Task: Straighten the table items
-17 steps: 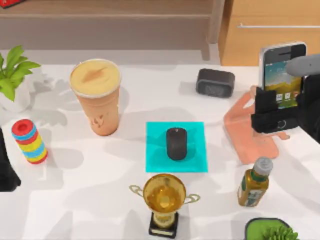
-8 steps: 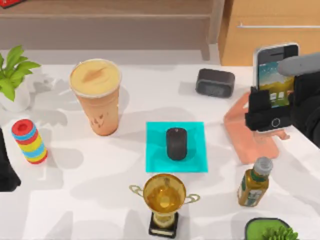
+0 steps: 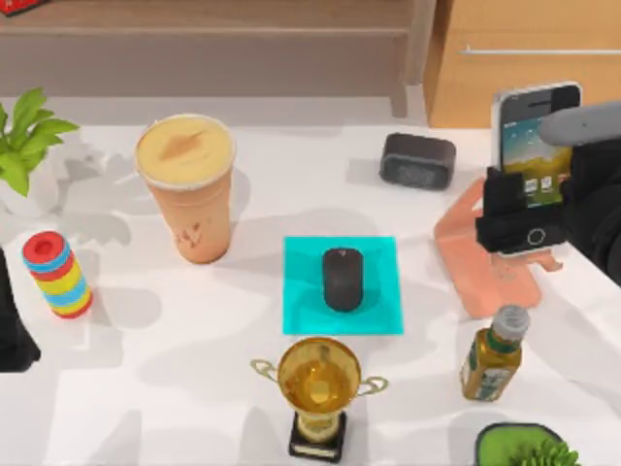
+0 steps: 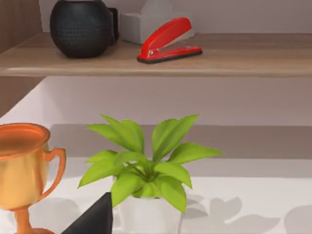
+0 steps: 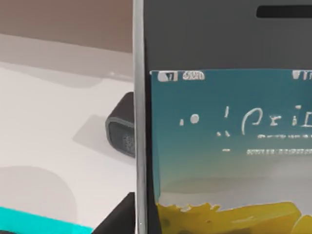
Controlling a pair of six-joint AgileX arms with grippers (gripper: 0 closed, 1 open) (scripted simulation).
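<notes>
Smartphone (image 3: 537, 131) stands upright in my right fingers (image 3: 524, 209), pinched at its lower edges above the salmon stand (image 3: 482, 262) near the worktop's (image 3: 175, 379) right side, so I judge I can seat it there. Its long axis runs vertical, screen facing forward. Mouse (image 3: 342, 279) lies on the cyan mat (image 3: 301, 311); the cup (image 3: 188, 189) stands left. My left arm (image 3: 12, 335) idles at the left edge.
</notes>
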